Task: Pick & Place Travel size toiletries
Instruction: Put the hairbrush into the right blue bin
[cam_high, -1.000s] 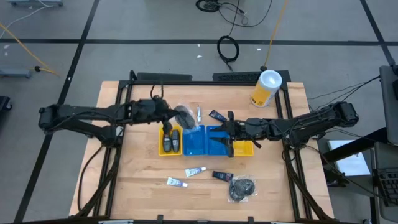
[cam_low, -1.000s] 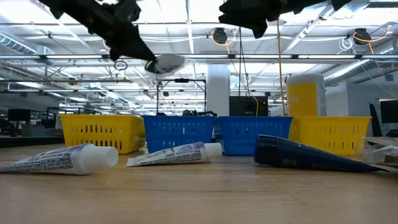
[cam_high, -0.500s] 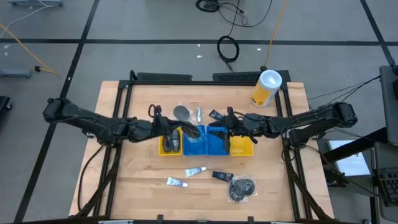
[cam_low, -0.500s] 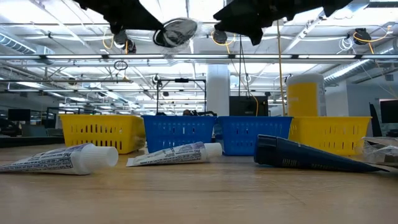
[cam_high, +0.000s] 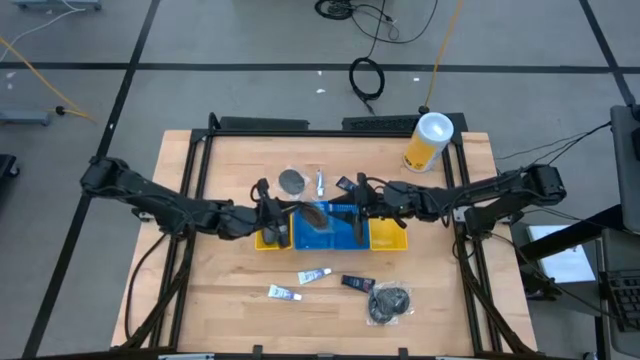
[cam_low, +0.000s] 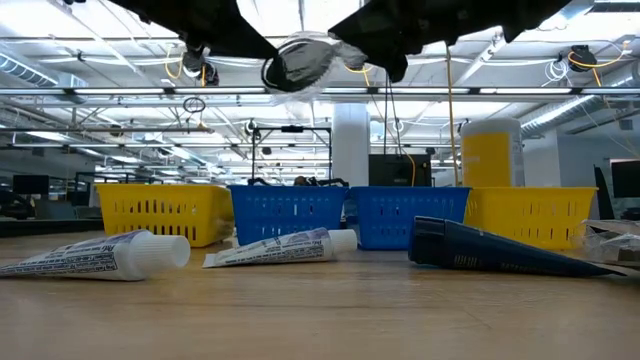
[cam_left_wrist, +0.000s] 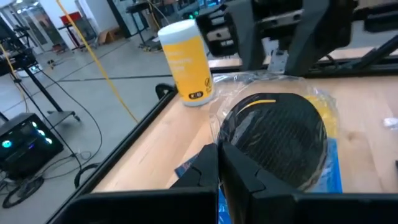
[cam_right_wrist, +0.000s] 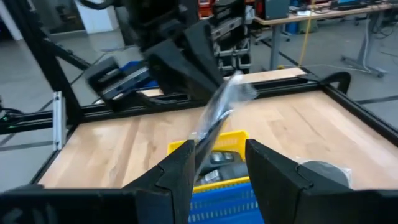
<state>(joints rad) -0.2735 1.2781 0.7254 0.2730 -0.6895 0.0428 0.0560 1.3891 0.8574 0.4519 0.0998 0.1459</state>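
Left claw (cam_high: 290, 212) clamped shut on a round grey-black wrapped bundle (cam_high: 318, 217) in clear film, held aloft over the left blue bin (cam_high: 303, 237); same bundle seen raised high above the bins in the low view (cam_low: 300, 62). Right claw (cam_high: 356, 203) positioned just beside that bundle over the right blue bin (cam_high: 343, 235), fingers (cam_right_wrist: 177, 177) parted partway with the bundle's film edge lying in or before the gap; contact cannot be told. Four bins in a row mid-table: yellow bin (cam_high: 268, 240) at the left end, two blue, yellow bin (cam_high: 392, 240) at the right end. Dark items lying in the left yellow bin. Second round bundle (cam_high: 292, 181), small white tube (cam_high: 319, 182) and dark packet (cam_high: 346, 184) on the table (cam_high: 230, 300) behind the bins. Two white tubes (cam_high: 313, 275) (cam_high: 283, 292), one dark navy packet (cam_high: 357, 283) and a black wrapped bundle (cam_high: 389, 302) in front of the bins. Yellow canister (cam_high: 429, 142) standing at the far right corner.
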